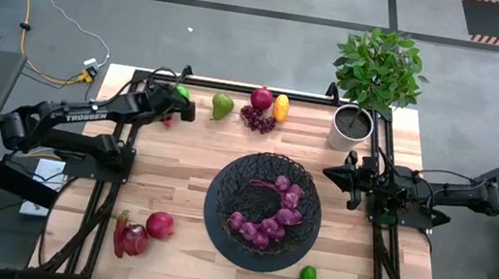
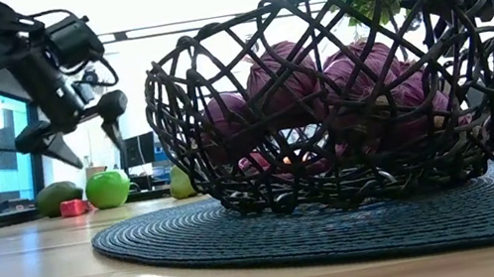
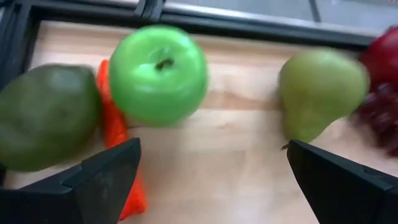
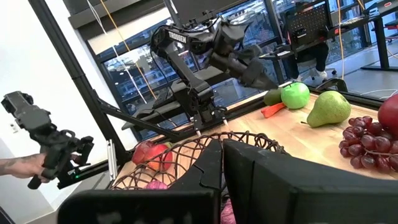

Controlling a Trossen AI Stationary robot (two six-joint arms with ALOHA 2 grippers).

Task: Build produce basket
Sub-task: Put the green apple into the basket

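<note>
Basket (image 1: 263,210) sits on a round dark mat (image 1: 213,230) near the middle of the table (image 1: 176,178), and purple onions (image 1: 267,222) lie inside it; in the low view they show as purple lumps behind the woven wire.

Along the table's far edge lie more produce: a green apple (image 3: 158,73), an avocado (image 3: 46,115) just beside it, and an orange-red piece (image 3: 118,155) between the two, its kind unclear. A pear (image 1: 222,106) lies a little further along, then a bunch of grapes (image 1: 257,119), a pomegranate (image 1: 261,97) and an orange-yellow fruit (image 1: 280,107). At the near left lie a red fruit (image 1: 159,224) and a red pepper (image 1: 129,236), touching or nearly so. A lime (image 1: 307,277) lies near the front, just off the mat.

Left pincer (image 1: 179,102) hangs above the far left corner, over the green apple, its fingers (image 3: 106,177) spread wide and holding nothing. Right pincer (image 1: 335,174) waits at the table's right side, just beside the basket, fingers pressed together and empty.

A potted plant (image 1: 372,78) stands at the far right corner. In the right wrist view a hand (image 4: 25,167) beyond the table grips a dark control handle (image 4: 53,149).
</note>
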